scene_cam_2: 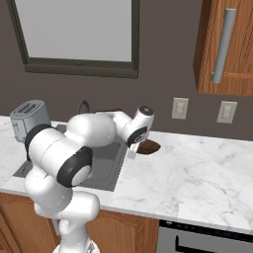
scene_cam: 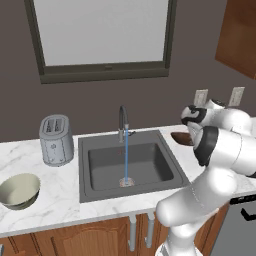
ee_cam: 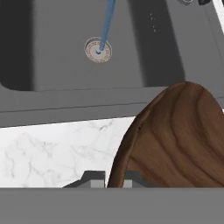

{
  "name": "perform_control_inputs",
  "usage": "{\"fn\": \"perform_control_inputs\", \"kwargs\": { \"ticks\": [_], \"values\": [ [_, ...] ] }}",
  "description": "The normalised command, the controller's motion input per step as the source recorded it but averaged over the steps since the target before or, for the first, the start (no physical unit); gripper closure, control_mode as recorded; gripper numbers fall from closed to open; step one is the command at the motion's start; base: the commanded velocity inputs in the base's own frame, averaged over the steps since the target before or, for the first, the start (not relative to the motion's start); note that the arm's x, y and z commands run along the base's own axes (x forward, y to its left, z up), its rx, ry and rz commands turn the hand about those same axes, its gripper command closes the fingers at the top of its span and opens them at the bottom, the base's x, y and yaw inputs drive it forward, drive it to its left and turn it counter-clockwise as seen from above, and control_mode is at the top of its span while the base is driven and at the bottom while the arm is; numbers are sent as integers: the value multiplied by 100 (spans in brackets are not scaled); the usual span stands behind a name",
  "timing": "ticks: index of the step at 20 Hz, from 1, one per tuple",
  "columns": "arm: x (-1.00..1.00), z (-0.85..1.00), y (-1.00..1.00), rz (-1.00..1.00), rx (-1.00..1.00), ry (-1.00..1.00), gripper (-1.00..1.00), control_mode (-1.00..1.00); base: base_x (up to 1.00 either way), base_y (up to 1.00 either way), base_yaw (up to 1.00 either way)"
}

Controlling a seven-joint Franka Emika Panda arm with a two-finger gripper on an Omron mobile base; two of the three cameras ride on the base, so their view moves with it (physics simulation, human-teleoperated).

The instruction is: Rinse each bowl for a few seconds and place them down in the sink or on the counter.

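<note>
The dark brown wood-like bowl (ee_cam: pixel 179 140) lies on the white marble counter (scene_cam_2: pixel 197 168) just right of the sink (scene_cam: pixel 100 187). In the hand view my gripper (ee_cam: pixel 111 179) straddles the bowl's near rim, one finger inside and one outside, shut on it. From the right base camera the gripper (scene_cam_2: pixel 132 150) hangs at the left edge of the brown bowl (scene_cam_2: pixel 149 147). The pale cream-green bowl (scene_cam: pixel 20 191) rests on the counter far left of the sink. Water runs in a thin blue stream (scene_cam: pixel 126 157) from the dark faucet (scene_cam: pixel 122 120) onto the drain (ee_cam: pixel 98 50).
A silver toaster (scene_cam: pixel 56 140) stands on the counter left of the sink. Wall outlets (scene_cam_2: pixel 180 108) sit behind the brown bowl, and a wooden upper cabinet (scene_cam_2: pixel 227 44) hangs at the right. Bare marble stretches right of the bowl.
</note>
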Motion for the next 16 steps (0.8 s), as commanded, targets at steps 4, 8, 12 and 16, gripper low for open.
{"fn": "perform_control_inputs", "kwargs": {
  "ticks": [4,8,12,16],
  "values": [
    [30,-21,-1,-11,-2,8,100,-100,0,0,0],
    [23,-22,-3,-5,-4,4,100,-100,0,0,0],
    [14,-27,-9,-2,-4,2,100,-100,0,0,0],
    [8,-33,-17,0,-2,1,100,-100,0,0,0]
  ]
}}
